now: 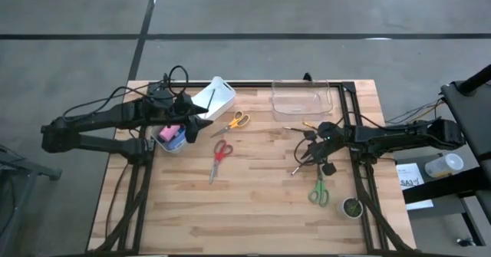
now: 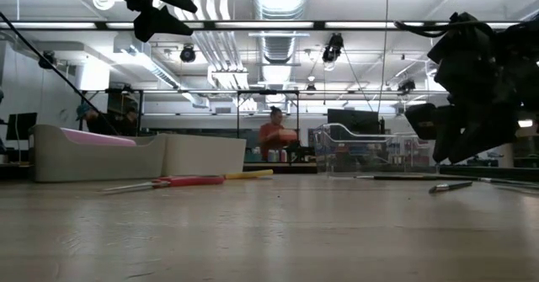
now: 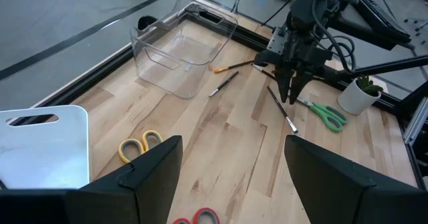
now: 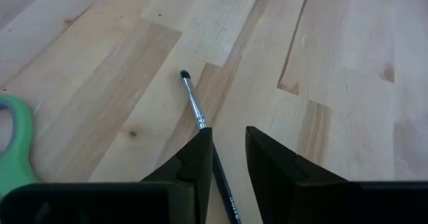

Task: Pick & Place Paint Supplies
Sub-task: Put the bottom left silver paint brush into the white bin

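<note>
Your right gripper (image 4: 224,160) is hanging just over the paintbrush (image 4: 194,107) at 3 o'clock on the table (image 1: 261,203), fingers slightly parted, straddling its handle, not pinching. Left gripper (image 3: 231,174) is hovering at 10 o'clock by the white bin (image 1: 215,97), fingers spread wide. Pink bottle (image 1: 170,133) is sitting in the neighbouring tray.

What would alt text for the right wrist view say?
The right gripper hangs just above a thin paintbrush lying on the wooden table, jaws slightly parted over its handle. Green scissors show at the edge.
</note>
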